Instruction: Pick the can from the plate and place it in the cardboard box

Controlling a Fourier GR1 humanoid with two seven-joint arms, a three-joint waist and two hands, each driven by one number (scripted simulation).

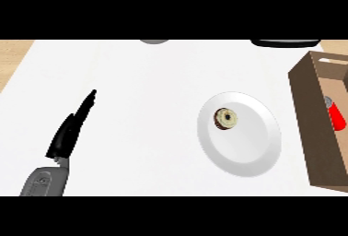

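One hand shows at this moment: the robot's left hand point(71, 126), nearest the view's lower left, rests with fingers straight and released, holding nothing, well apart from the plate. The right hand is nowhere in view. Farther in, right of centre, the white plate point(241, 152) lies on the counter with a small round brown-and-cream item point(226, 119) near its upper left rim, which does not look like a can. At the right edge stands the cardboard box point(302, 101), and inside it lies a red can point(336, 114) with a grey end, so the placing step appears already done. The next move would likely call only for confirming the can sits settled. The white counter point(136, 83) runs back to a wooden border, where a grey object point(155, 41) and a dark one point(285, 43) are cut off at the far edge.
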